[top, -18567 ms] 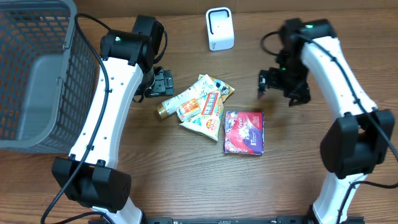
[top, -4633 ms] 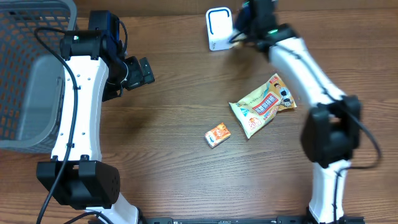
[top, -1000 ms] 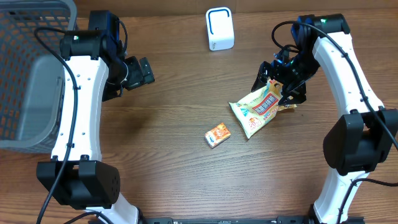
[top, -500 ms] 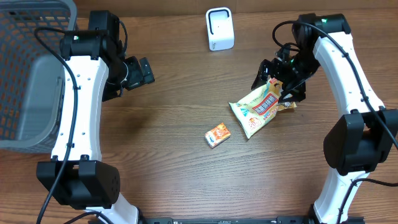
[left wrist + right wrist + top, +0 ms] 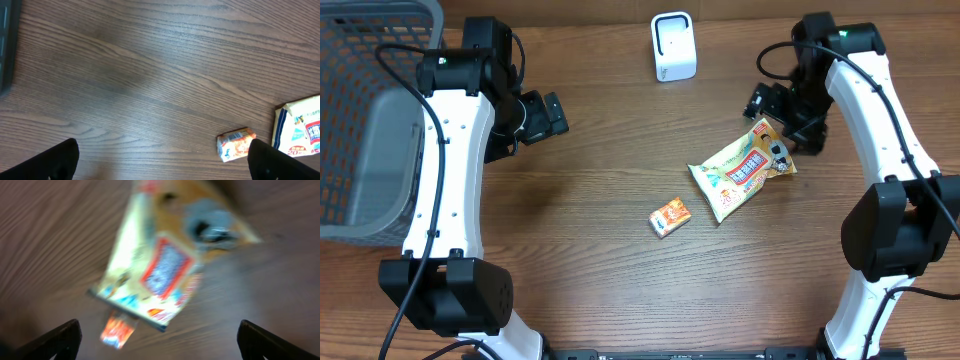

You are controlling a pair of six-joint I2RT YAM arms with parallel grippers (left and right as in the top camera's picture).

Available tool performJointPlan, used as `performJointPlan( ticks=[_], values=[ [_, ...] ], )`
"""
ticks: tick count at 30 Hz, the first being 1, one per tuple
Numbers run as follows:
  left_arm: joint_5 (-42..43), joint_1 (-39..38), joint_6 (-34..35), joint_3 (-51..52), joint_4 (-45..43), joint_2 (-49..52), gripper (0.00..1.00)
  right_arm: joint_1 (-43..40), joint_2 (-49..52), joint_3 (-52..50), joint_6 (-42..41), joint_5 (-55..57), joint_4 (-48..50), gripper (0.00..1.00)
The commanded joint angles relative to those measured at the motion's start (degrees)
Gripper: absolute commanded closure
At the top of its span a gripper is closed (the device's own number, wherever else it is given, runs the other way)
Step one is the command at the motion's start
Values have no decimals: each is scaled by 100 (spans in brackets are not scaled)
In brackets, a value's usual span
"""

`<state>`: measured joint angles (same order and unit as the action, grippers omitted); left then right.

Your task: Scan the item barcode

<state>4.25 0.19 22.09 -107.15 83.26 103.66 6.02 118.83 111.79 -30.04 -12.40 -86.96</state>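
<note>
The right gripper (image 5: 780,118) hangs with its jaws spread wide and nothing between them. In its own wrist view the two fingertips (image 5: 55,341) sit at the lower corners of a motion-blurred picture. The snack bag (image 5: 165,265) lies flat on the wooden table (image 5: 600,290) ahead of the open jaws and clear of both fingers. From overhead, the bag's upper corner lies just beside these jaws and the rest of it stretches away from them. The small orange box (image 5: 671,216) lies past the bag's far end from these jaws and apart from the bag. In the right wrist view it shows as an orange smear beyond the bag's lower edge. The white scanner (image 5: 674,46) stands upright, well away from the right jaws and out of their line. The left gripper (image 5: 555,113) is also spread open and empty, held above bare wood. Its wrist view shows the orange box (image 5: 236,150) near its right-hand fingertip, with the bag's edge just beyond. The grey mesh basket (image 5: 370,120) sits to the left of the left jaws.
</note>
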Motion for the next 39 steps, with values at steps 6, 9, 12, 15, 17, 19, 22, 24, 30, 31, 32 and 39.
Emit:
performJointPlan(
  ticks=[6,9,12,15,17,19,22,24,30,31,32,39],
  values=[
    [-35,11,-131,31,2,59,0,9,-107,-1097,-1488,955,225,0],
    [-35,13,-129,31,0,59,0,13,-107,-1547,-1106,404,522,0],
    [-35,13,-131,31,2,59,0,20,-107,-1880,-374,-317,901,0],
    [-35,13,-131,31,2,59,0,20,-107,-2092,-306,-420,1152,0],
    [-35,13,-131,31,2,59,0,20,-107,-2232,-306,-420,1335,0],
    [-35,13,-131,31,2,59,0,24,-107,-2415,-308,-396,1552,0],
    [-35,13,-131,31,2,59,0,24,-107,-2730,-310,-372,1912,11],
    [-35,11,-131,31,2,59,0,24,-107,-2931,-310,-376,2151,30],
    [-35,13,-131,31,2,59,0,24,-122,-2896,-238,-374,2188,53],
    [-35,11,-129,31,0,59,0,22,-122,-2800,-197,-376,2105,56],
    [-35,11,-131,31,2,59,0,13,-125,-2640,-83,-376,1989,65],
    [-33,13,-131,31,2,59,0,31,-125,-1019,704,68,461,44]
  ],
)
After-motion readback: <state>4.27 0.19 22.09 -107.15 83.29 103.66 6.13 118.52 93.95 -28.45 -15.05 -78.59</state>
